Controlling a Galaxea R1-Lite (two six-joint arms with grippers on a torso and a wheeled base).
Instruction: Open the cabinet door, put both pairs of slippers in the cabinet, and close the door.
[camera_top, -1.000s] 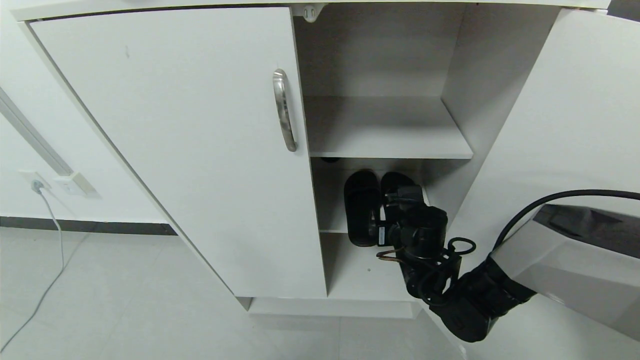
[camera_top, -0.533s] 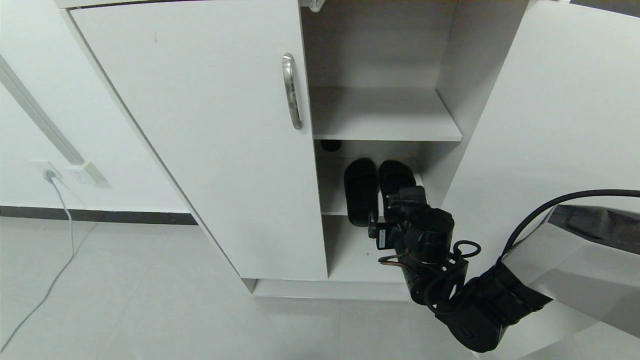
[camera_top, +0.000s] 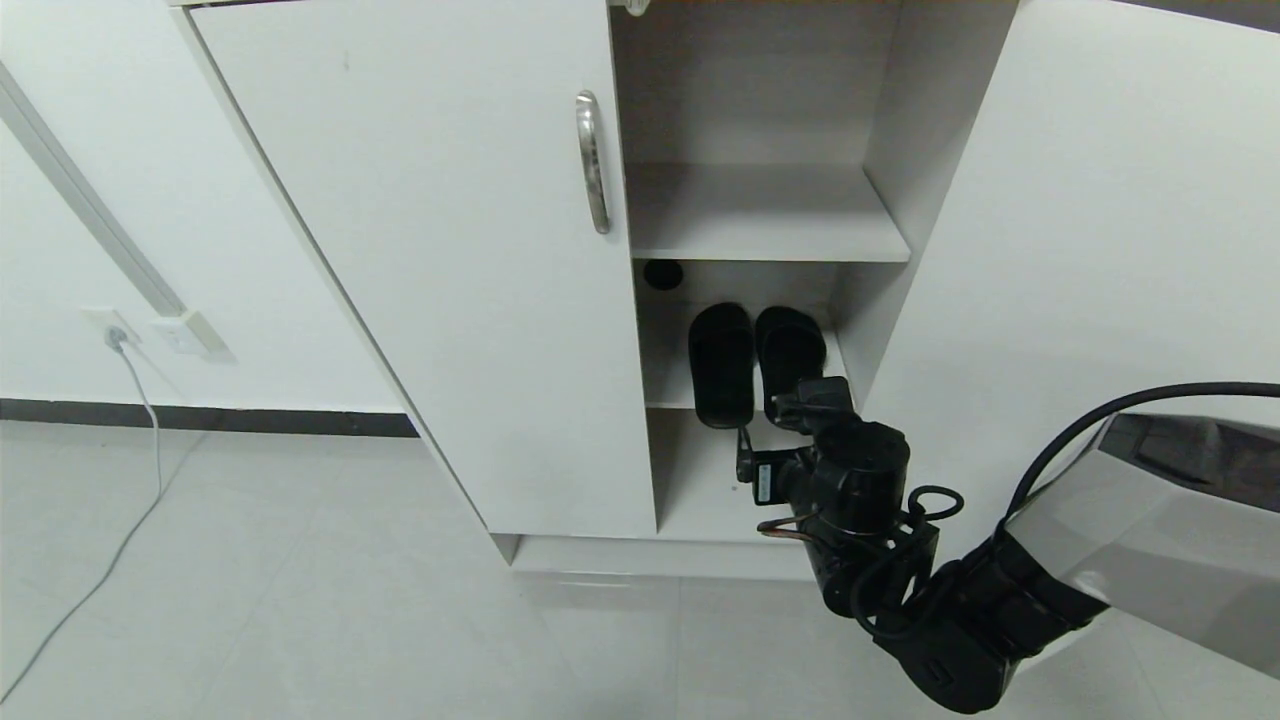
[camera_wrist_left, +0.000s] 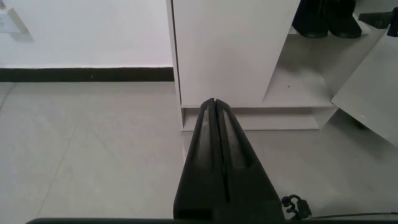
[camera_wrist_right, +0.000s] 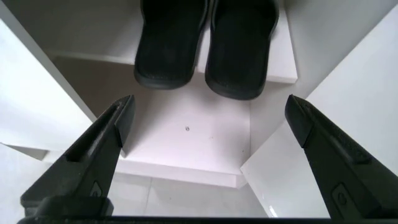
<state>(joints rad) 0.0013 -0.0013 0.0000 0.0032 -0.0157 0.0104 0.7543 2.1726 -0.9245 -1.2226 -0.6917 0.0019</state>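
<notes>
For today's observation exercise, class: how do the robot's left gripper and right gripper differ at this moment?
The left gripper is shut tight; the right gripper is open wide. The left gripper is over the floor in front of the cabinet; the right gripper faces the slippers inside it. Both are black.

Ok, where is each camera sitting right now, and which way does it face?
Head view: on the head, facing forward and down at the cabinet, its right door open; the right arm shows at lower right, right gripper before the slippers.
Left wrist view: on the left wrist, facing the floor and cabinet base; the shut left gripper in the foreground.
Right wrist view: on the right wrist, facing the slippers on their shelf between the open fingers.
Shared: all three show the slippers.
</notes>
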